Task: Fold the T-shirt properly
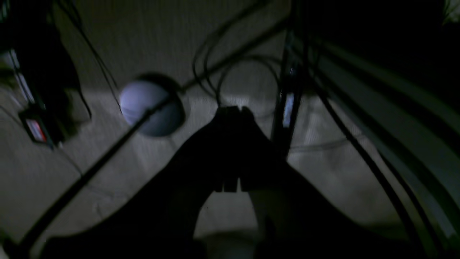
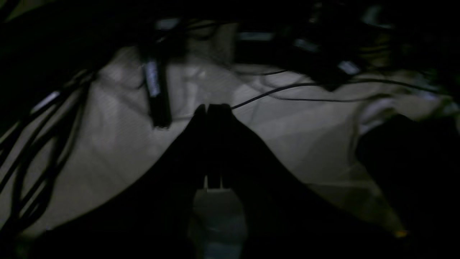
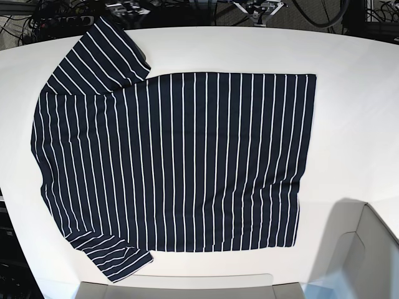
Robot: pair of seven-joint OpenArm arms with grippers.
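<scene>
The T-shirt (image 3: 181, 162), dark navy with thin white pinstripes, lies spread flat on the white table (image 3: 349, 81) in the base view. Its hem points right. One sleeve is at the top left and the other at the bottom left. Both grippers show in part at the base view's top edge. In the dim left wrist view my left gripper (image 1: 231, 112) is a dark silhouette with its fingers together and nothing between them. In the right wrist view my right gripper (image 2: 212, 108) looks the same, shut and empty. Neither wrist view shows the shirt.
Grey robot parts sit at the base view's bottom edge (image 3: 181, 288) and lower right corner (image 3: 365, 249). The wrist views show tangled black cables (image 2: 287, 90), a pale round ball (image 1: 151, 108) and dark frame bars (image 1: 287, 108). Cables also run behind the table's far edge (image 3: 75, 12).
</scene>
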